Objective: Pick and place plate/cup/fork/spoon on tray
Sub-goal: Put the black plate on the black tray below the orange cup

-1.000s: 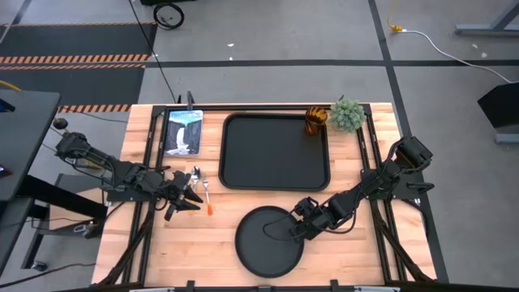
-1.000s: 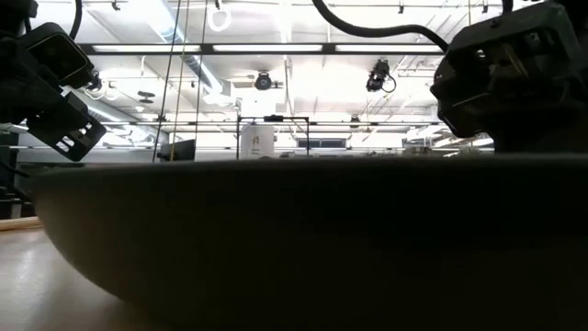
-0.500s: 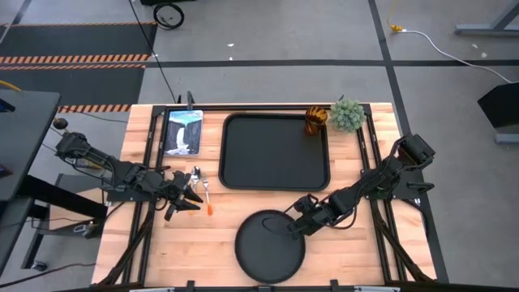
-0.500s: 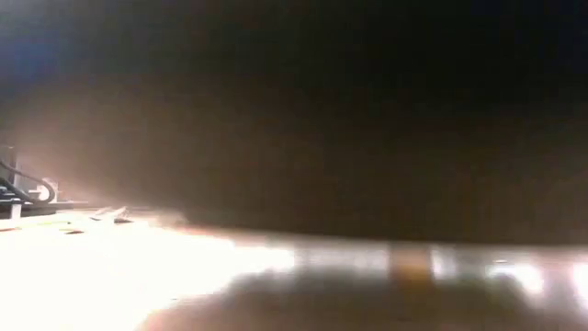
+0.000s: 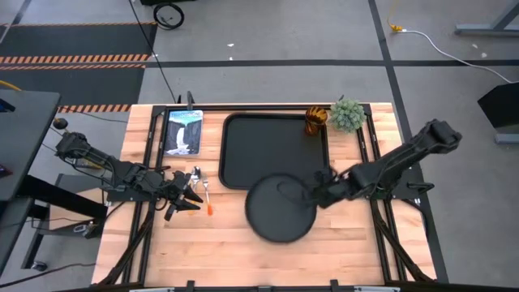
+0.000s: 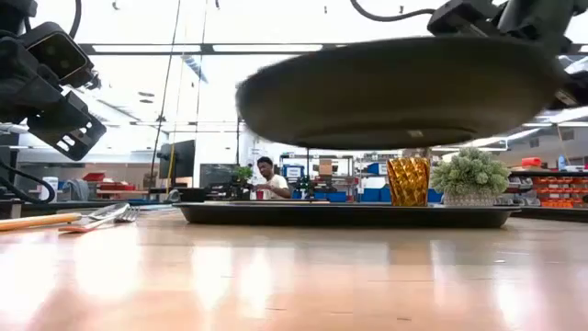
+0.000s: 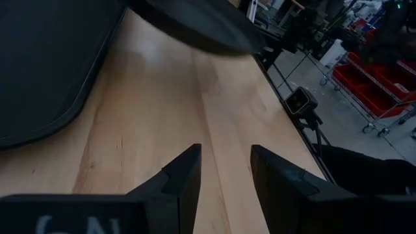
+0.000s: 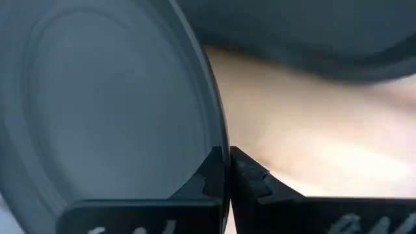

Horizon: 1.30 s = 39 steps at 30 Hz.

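Gripping the round matte black plate [image 5: 280, 208] by its rim, the right gripper [image 5: 311, 192] holds it clear of the wooden worktop [image 5: 219, 243]; its fingers [image 8: 250, 184] are pinched narrow on the edge. From above, the plate overlaps the near rim of the large black rectangular tray [image 5: 276, 150]. An amber glass cup [image 5: 315, 122] stands at the tray's far right corner, a green bushy plant [image 5: 348, 114] just beside it. The left gripper [image 5: 190, 195] sits low over the orange-handled fork and spoon [image 5: 201, 193] left of the tray, fingers [image 7: 182, 179] narrowly parted, holding nothing. A picture card [image 5: 183, 131] lies at the far left. A person [image 6: 267, 178] sits beyond the worktop.
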{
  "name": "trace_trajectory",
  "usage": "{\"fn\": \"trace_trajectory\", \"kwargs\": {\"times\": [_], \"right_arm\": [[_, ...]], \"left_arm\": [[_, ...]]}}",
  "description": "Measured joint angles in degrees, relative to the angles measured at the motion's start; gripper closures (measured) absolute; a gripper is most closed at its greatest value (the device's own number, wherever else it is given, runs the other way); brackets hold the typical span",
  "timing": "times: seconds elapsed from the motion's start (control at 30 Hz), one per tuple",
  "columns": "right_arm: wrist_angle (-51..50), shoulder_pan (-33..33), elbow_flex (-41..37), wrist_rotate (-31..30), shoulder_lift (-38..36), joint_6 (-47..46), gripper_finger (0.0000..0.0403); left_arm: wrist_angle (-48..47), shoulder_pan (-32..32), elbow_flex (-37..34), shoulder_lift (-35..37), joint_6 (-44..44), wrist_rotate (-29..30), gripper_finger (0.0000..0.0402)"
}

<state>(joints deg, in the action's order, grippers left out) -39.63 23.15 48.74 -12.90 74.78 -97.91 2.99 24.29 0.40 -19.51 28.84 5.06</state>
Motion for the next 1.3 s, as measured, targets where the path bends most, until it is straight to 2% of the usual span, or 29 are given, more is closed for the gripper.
{"fn": "trace_trajectory", "kwargs": {"times": [0.2, 0.4, 0.53, 0.7, 0.87, 1.03, 1.3], "right_arm": [[-10.42, -7.56, -3.55, -0.75, -10.67, -1.10, 0.0394], [-11.35, -18.24, -10.88, 0.55, -20.77, 2.51, 0.0394], [-10.07, -25.60, -15.32, 3.22, -24.15, 5.37, 0.0394], [-2.06, -32.80, -19.57, 5.41, -24.82, 9.76, 0.0394], [-0.58, -38.15, -21.82, 6.46, -23.82, 12.32, 0.0392], [3.39, -40.38, -22.58, 6.55, -22.05, 14.40, 0.0380], [4.02, -41.17, -22.63, 7.86, -19.12, 17.42, 0.0324]], "left_arm": [[0.04, 0.00, 0.00, 0.00, -0.04, -0.02, 0.0260], [0.06, 0.00, 0.00, 0.00, -0.13, -0.09, 0.0260], [0.06, 0.00, 0.00, 0.00, -0.13, -0.11, 0.0260], [0.07, 0.00, 0.00, 0.01, -0.08, -0.13, 0.0260], [0.08, 0.00, 0.00, 0.00, 0.07, -0.13, 0.0260], [0.08, 0.00, 0.00, 0.00, 0.06, -0.13, 0.0260], [0.08, 0.00, 0.00, 0.00, 0.13, -0.13, 0.0260]]}}
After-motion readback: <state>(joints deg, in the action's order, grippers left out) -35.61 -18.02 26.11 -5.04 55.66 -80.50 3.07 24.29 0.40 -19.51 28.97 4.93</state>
